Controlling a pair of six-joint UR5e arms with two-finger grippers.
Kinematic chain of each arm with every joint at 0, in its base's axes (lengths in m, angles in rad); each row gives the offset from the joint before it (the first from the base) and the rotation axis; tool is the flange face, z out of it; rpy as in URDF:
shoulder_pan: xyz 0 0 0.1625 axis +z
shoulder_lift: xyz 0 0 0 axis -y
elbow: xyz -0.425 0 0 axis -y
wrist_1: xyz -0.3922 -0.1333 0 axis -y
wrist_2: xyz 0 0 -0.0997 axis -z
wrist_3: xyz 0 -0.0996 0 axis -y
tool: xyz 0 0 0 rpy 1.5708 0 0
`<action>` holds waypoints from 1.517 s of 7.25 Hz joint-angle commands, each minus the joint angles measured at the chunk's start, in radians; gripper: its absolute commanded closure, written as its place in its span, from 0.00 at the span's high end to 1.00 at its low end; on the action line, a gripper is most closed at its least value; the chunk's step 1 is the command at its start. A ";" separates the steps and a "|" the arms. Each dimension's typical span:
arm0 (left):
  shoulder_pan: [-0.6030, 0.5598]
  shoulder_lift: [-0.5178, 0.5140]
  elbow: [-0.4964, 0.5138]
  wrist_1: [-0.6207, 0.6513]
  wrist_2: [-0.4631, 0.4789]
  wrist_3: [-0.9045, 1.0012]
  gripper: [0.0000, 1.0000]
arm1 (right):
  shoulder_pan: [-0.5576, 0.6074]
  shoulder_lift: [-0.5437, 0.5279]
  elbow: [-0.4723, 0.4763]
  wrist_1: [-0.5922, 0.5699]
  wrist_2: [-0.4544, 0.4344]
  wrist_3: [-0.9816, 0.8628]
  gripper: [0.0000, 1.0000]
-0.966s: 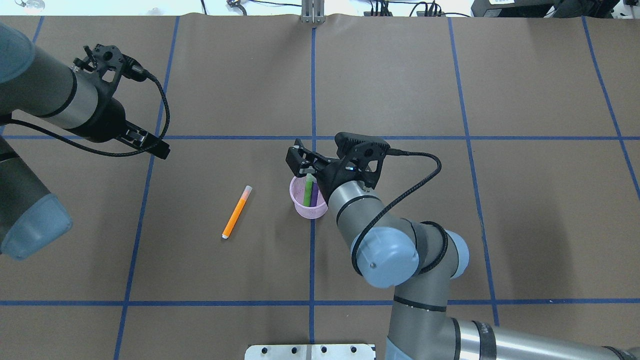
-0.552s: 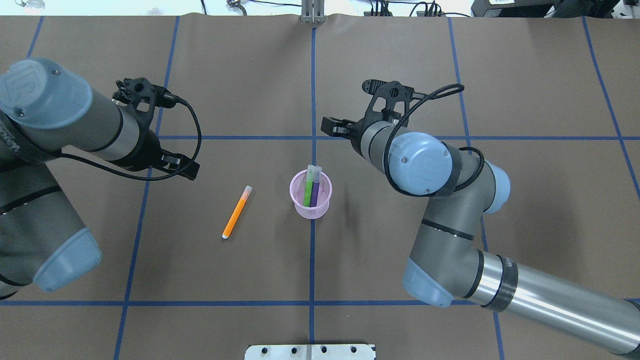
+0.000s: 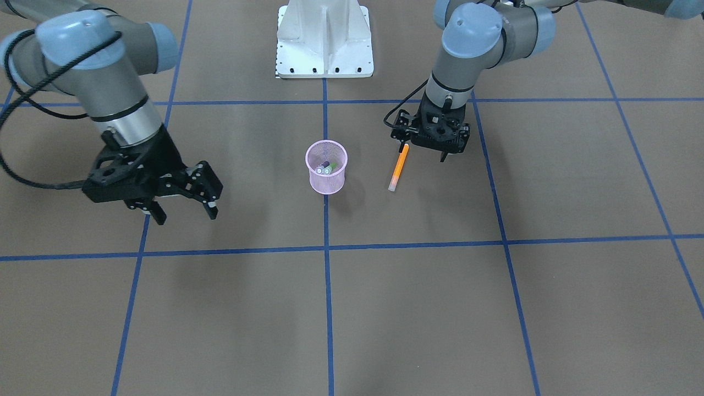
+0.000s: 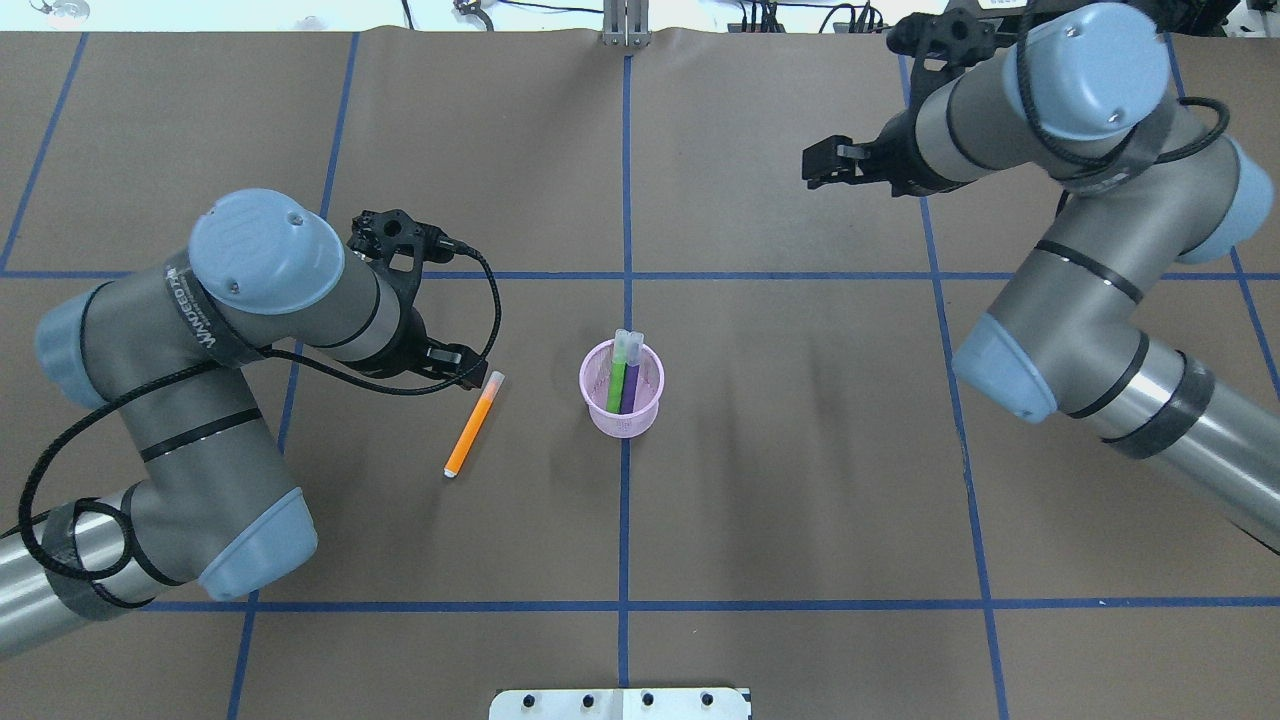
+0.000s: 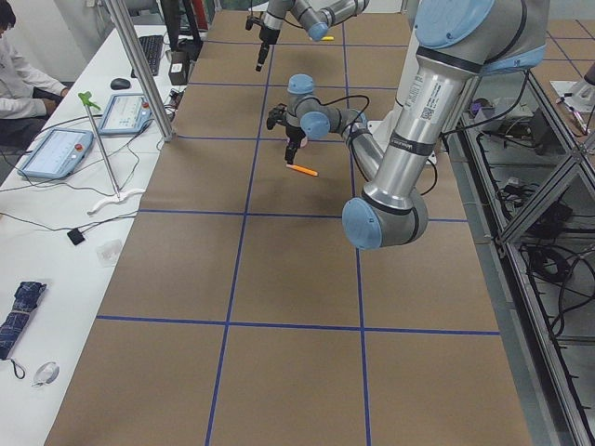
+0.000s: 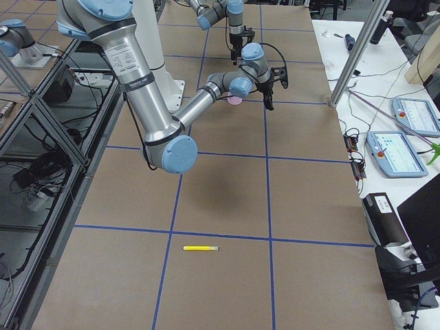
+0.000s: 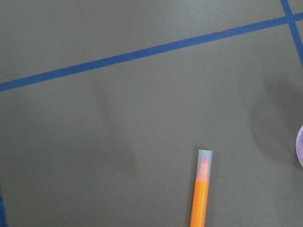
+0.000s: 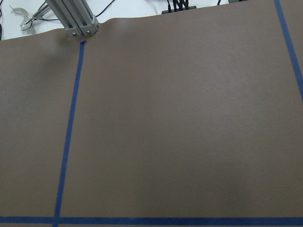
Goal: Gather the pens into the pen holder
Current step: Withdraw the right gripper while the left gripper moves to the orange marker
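The pink mesh pen holder point(image 4: 622, 412) point(image 3: 326, 180) stands upright at the table's centre. A green pen point(image 4: 616, 382) and a purple pen point(image 4: 632, 388) stand in it, pale caps up. The orange pen point(image 4: 470, 428) point(image 3: 398, 168) point(image 7: 200, 198) lies flat on the table left of the holder. My left gripper point(image 4: 468, 372) point(image 3: 421, 153) hovers open above the orange pen's end, holding nothing. Far from the holder, my right gripper point(image 3: 186, 213) point(image 4: 812, 166) hangs open and empty over the table's right half.
Brown paper with blue tape lines point(image 4: 626, 180) covers the table. The white robot base plate point(image 3: 324, 38) sits at the near edge. A yellow pen-like stick point(image 6: 201, 248) lies at the table's right end. A person point(image 5: 19, 70) sits at a side bench with tablets.
My right gripper has left the pen holder, with the green pen now standing inside, and has swung far back to the right. My left gripper has come in over the orange pen.
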 commanded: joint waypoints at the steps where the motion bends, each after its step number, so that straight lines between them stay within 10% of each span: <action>1: 0.016 -0.012 0.094 -0.119 0.001 -0.003 0.73 | 0.077 -0.072 0.012 0.008 0.105 -0.131 1.00; 11: 0.091 -0.033 0.153 -0.123 0.002 -0.040 0.49 | 0.109 -0.131 0.014 0.011 0.135 -0.228 1.00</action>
